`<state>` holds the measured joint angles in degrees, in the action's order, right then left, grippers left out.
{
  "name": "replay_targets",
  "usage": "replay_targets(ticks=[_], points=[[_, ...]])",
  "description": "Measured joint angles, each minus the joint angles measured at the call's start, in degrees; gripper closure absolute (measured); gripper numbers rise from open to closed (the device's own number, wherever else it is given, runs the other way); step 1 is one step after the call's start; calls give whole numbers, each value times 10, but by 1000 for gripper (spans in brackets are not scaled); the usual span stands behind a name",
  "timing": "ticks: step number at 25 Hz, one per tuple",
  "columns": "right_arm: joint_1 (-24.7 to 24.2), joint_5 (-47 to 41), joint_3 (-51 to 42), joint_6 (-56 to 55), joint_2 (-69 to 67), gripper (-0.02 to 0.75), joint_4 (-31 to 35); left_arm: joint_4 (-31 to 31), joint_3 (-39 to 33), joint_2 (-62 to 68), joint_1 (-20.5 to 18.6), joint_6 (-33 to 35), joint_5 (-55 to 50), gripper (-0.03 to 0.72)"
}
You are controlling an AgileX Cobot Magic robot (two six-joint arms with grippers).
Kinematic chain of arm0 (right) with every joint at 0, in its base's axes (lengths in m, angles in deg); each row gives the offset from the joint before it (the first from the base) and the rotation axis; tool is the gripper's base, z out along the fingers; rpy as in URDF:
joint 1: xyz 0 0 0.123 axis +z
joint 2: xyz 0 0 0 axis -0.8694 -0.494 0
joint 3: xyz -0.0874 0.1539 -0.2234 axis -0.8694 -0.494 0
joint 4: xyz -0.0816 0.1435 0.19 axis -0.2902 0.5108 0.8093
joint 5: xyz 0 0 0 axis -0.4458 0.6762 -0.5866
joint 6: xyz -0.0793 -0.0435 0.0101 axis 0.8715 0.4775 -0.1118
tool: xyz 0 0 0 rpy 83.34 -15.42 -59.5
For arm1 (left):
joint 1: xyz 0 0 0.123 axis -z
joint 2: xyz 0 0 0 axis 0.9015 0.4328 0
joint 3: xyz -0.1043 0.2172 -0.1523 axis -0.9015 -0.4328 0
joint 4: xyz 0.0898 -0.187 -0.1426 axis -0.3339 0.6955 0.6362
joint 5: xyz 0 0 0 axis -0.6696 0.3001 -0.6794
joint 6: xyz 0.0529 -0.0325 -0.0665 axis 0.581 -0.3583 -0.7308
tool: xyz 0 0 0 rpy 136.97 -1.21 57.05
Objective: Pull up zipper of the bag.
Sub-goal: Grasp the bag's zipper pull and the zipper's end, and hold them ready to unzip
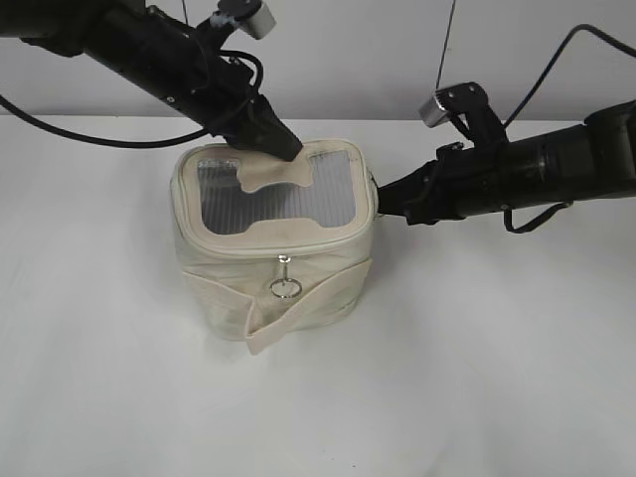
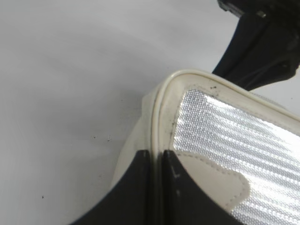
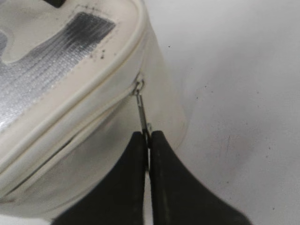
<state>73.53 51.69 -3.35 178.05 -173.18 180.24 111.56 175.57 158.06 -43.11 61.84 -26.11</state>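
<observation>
The cream-white boxy bag stands mid-table, lid up, with a grey ribbed window and two cream patches. The cream zipper runs round the lid rim. One silver slider with a ring pull hangs at the front. My right gripper is shut on the pull of the second slider at the bag's right side. My left gripper is shut on the lid's back rim, seen in the exterior view.
The white table lies all round the bag. The flat cream strap wraps the bag's front low down. The right arm shows beyond the bag in the left wrist view.
</observation>
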Motion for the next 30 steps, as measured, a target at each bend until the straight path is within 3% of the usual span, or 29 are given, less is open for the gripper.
replay_targets(ticks=[9,14,18,24,30], points=[[-7,-25,-121,-48,90,729,2,1,-1,0,3,-66,22,649],[3,-55,-176,-125,145,729,-47,9,-1,0,5,-86,30,649],[61,-44,-187,-175,167,729,-52,17,-2,0,5,-87,31,649],[195,33,-142,-202,149,729,-11,15,-4,0,14,-86,42,649],[239,50,-84,-233,107,729,-12,10,-4,0,20,-104,58,649]])
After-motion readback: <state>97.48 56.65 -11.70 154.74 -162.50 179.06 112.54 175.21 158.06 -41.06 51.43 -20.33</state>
